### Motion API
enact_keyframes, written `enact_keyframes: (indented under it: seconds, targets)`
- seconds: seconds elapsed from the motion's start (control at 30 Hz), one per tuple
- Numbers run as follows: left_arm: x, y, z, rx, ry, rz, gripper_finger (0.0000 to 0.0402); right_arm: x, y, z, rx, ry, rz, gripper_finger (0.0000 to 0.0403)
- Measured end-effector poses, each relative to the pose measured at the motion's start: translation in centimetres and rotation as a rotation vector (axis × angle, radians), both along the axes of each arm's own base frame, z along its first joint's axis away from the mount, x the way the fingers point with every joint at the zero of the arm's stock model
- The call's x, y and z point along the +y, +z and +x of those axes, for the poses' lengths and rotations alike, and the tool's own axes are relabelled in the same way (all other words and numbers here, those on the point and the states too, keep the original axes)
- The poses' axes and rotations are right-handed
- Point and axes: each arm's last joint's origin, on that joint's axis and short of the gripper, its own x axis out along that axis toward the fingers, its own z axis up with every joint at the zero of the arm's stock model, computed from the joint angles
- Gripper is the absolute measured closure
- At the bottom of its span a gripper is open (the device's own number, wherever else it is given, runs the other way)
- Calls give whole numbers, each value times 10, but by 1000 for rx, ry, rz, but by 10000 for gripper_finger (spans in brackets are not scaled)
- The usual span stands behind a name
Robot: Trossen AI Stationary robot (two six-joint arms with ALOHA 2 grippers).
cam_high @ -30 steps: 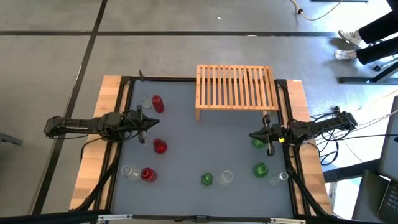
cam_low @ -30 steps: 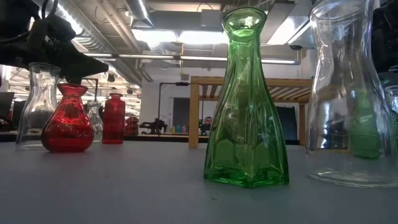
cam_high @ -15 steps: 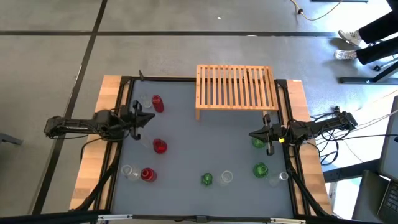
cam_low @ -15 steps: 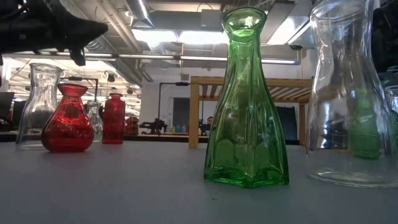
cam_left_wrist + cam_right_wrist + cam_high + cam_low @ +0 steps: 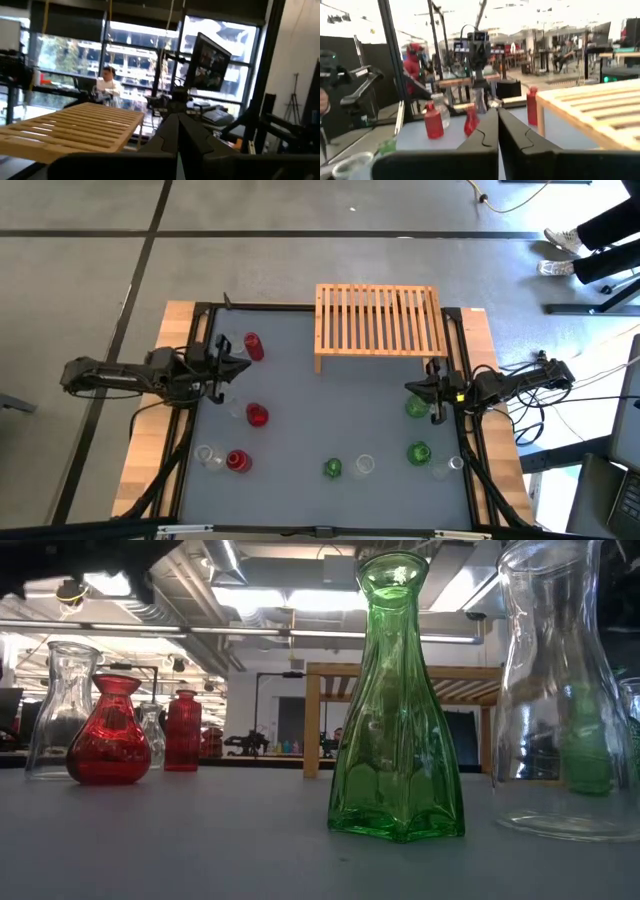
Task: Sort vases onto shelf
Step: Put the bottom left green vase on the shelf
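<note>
Left gripper (image 5: pixel 243 364) and right gripper (image 5: pixel 409 391) are both hovering with fingers pressed together, holding nothing. Clear vases (image 5: pixel 364 464) are barely showing against the grey table (image 5: pixel 330 415). Slatted light-wood shelf (image 5: pixel 380 320) is sitting bare at the far edge; red vases (image 5: pixel 257 415) and green vases (image 5: pixel 332 468) are standing scattered, leaving the table middle open.

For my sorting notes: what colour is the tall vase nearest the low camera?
Green vase, translucent; the low view shows it best.

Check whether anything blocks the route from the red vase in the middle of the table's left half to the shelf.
Nothing visible does. Between the red vase and the shelf lies only bare grey table. The left gripper hovers off to the side, beyond that route.
</note>
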Motion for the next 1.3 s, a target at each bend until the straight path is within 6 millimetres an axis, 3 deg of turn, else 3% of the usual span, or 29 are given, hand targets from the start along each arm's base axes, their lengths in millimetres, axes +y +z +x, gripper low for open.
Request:
enact_keyframes:
  seconds: [0.27, 0.6, 0.8, 1.03, 1.3]
  targets:
    - [-21, 35, 55, 146, -119, 9, 401, -4, 8, -2, -81, -124, 47, 403]
    - [-75, 61, 130, 299, -196, 32, 401, -4, 18, -5, -167, -97, 45, 403]
    - [-117, 60, 172, 459, -138, 5, 401, 0, 31, 0, -148, -7, 11, 403]
    - [-170, 51, 214, 552, -172, 40, 401, 8, 36, 19, -32, 48, -45, 403]
    - [-193, 30, 252, 578, -185, 75, 401, 16, 45, 38, 18, 115, -97, 403]
